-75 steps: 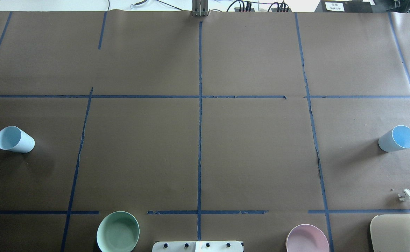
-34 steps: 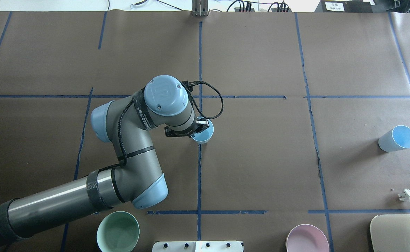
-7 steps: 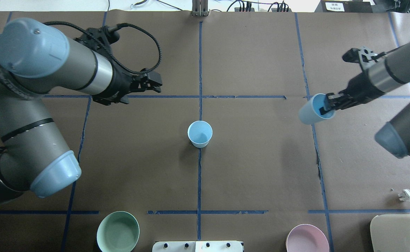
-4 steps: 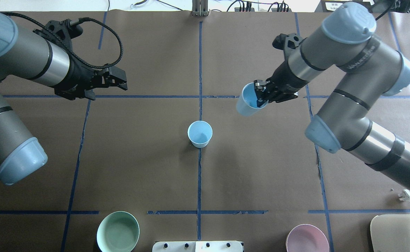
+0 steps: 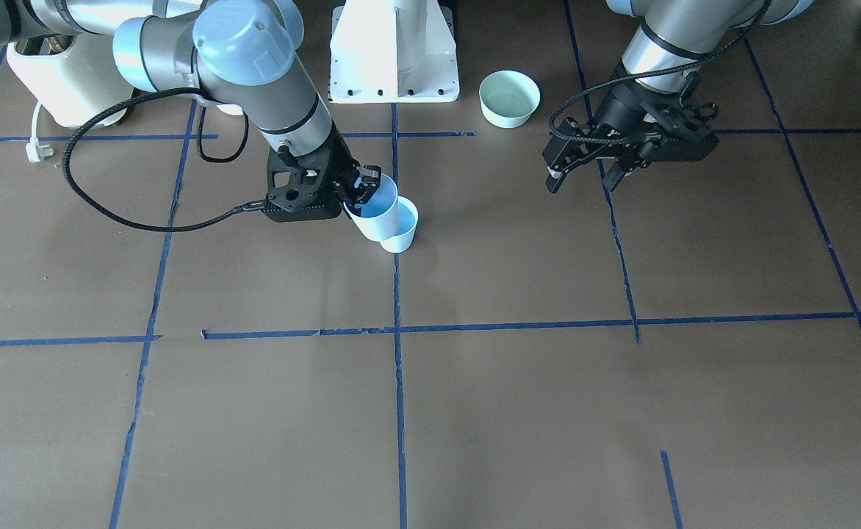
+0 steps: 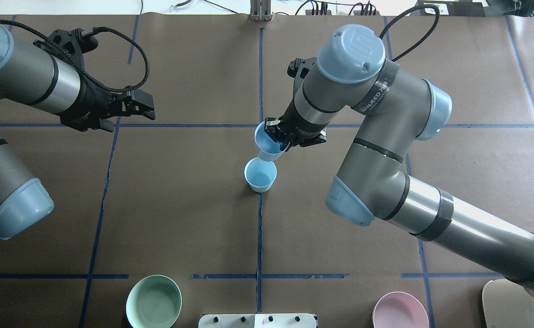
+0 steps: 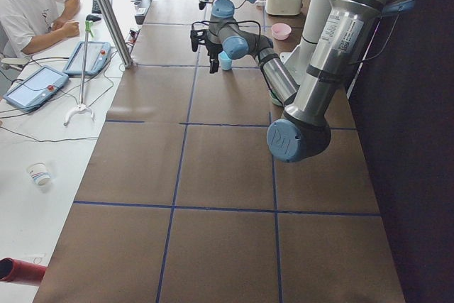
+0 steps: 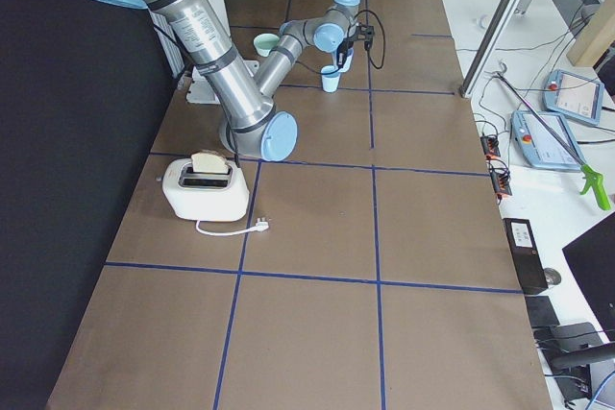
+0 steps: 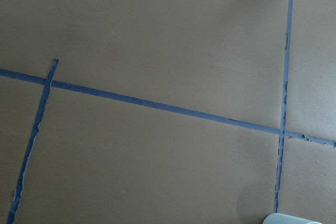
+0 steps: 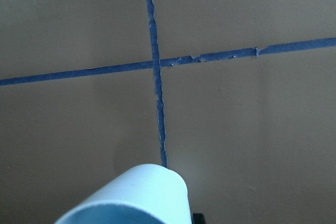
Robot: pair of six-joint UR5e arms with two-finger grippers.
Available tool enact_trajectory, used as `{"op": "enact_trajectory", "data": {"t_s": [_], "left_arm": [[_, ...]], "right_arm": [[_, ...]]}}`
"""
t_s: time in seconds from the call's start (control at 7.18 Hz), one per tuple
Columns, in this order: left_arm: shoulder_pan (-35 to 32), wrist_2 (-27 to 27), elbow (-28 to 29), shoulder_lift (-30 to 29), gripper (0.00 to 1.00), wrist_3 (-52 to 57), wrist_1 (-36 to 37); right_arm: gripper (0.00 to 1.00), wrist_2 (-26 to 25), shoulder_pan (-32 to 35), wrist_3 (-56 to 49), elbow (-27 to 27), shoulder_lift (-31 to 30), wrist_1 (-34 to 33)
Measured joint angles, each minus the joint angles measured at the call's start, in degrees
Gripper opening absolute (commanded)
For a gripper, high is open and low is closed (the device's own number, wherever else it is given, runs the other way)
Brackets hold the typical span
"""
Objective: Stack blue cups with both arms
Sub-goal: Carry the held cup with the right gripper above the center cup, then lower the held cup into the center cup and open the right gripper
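One pale blue cup (image 6: 260, 176) stands upright at the table's centre, on the blue tape line. My right gripper (image 6: 279, 139) is shut on the rim of the second blue cup (image 6: 264, 145), one finger inside it. It holds that cup tilted, just beyond and above the standing cup. In the front view the held cup (image 5: 374, 212) overlaps the standing cup (image 5: 403, 230). The right wrist view shows the held cup's wall (image 10: 131, 198). My left gripper (image 6: 140, 105) is open and empty, far to the left of both cups; it also shows in the front view (image 5: 579, 176).
A mint-green bowl (image 6: 154, 301) and a pink bowl (image 6: 400, 312) sit at the near edge, either side of the white base (image 6: 258, 320). A toaster (image 8: 204, 184) with its cord stands near the right arm's base. Blue tape lines cross the brown table.
My right arm has carried the held cup leftward, from right of centre to just beyond the standing cup. My left gripper has drawn back slightly to the left.
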Motion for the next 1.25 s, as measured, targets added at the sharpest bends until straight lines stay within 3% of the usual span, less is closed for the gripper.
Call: {"op": "enact_trajectory", "data": {"t_s": [0.28, 1.25], "left_arm": [[0.09, 0.01, -0.01, 0.04, 1.00, -0.10, 0.00], [0.17, 0.01, -0.09, -0.01, 1.00, -0.53, -0.09]], "right_arm": [[0.00, -2.04, -1.85, 0.56, -1.42, 0.96, -0.31], [0.01, -2.12, -3.29, 0.75, -0.58, 0.36, -1.60]]}}
